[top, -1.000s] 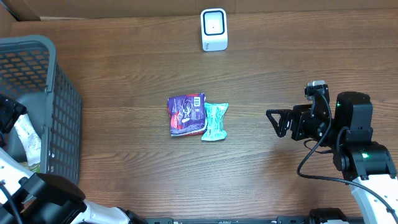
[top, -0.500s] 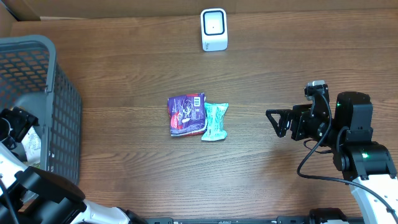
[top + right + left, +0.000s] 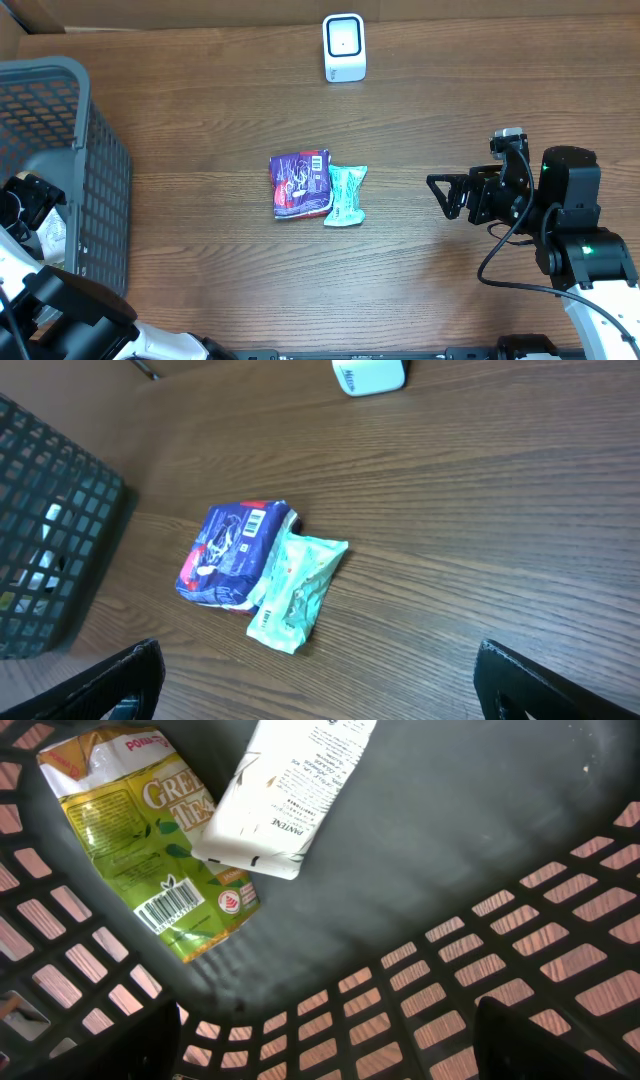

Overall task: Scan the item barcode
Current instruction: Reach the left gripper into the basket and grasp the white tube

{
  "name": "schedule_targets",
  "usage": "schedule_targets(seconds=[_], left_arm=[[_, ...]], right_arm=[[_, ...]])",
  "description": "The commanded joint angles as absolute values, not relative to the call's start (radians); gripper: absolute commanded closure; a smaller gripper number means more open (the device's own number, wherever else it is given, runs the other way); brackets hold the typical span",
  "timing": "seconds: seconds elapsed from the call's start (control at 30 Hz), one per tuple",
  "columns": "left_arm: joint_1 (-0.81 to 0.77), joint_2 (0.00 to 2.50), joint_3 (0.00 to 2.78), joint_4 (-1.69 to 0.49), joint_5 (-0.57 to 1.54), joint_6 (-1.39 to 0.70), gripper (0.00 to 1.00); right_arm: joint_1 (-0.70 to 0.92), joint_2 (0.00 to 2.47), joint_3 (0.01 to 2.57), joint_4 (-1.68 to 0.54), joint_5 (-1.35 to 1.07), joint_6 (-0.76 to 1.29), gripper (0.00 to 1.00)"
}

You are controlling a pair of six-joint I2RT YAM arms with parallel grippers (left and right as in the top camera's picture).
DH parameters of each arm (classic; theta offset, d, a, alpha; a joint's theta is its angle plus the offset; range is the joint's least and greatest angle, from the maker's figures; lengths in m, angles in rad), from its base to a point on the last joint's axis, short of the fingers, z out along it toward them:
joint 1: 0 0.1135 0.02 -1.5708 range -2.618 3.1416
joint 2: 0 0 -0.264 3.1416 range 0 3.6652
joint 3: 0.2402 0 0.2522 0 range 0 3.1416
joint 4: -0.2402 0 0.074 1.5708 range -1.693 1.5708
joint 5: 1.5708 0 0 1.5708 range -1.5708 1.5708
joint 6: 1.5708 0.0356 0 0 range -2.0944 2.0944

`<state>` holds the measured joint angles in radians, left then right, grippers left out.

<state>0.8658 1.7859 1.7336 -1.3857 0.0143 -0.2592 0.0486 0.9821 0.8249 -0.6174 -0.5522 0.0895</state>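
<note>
Since a second ago the left hand (image 3: 25, 205) has sunk a little deeper into the basket (image 3: 100, 180); the right hand (image 3: 447, 196) has not stirred. Both stand wide and empty. Just ahead of the left hand's fingers lie a green tea packet (image 3: 150, 850) — barcode facing up — and a white sachet (image 3: 285, 795) overlapping its far corner. I would take the sachet first, since it lies on top, closing across its narrow width. The scanner (image 3: 344, 47) stands well apart from this hand, across the surface (image 3: 200, 270).

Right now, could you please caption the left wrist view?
Open left gripper in basket, facing green tea packet and white sachet.
</note>
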Motion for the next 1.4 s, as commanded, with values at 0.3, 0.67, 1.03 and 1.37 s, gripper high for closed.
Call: schedule_targets(seconds=[0.3,0.67,1.03,1.37], left_arm=[[0.87,1.757,1.723,-1.38,0.041,-0.236,0.15],[0.869,1.757,1.721,-1.373,0.025,-0.205,0.17],[0.869,1.756,1.589,-1.268,-0.004,-0.126,0.21],[0.869,1.756,1.539,-1.174,-0.067,-0.077,0.26]], right_arm=[[0.056,0.979,0.859,-0.607,-0.574,0.108,0.0],[0.056,0.98,0.859,-0.607,-0.586,0.108,0.0],[0.056,0.979,0.859,-0.619,-0.586,0.107,0.0],[0.056,0.979,0.859,-0.619,-0.586,0.107,0.0]])
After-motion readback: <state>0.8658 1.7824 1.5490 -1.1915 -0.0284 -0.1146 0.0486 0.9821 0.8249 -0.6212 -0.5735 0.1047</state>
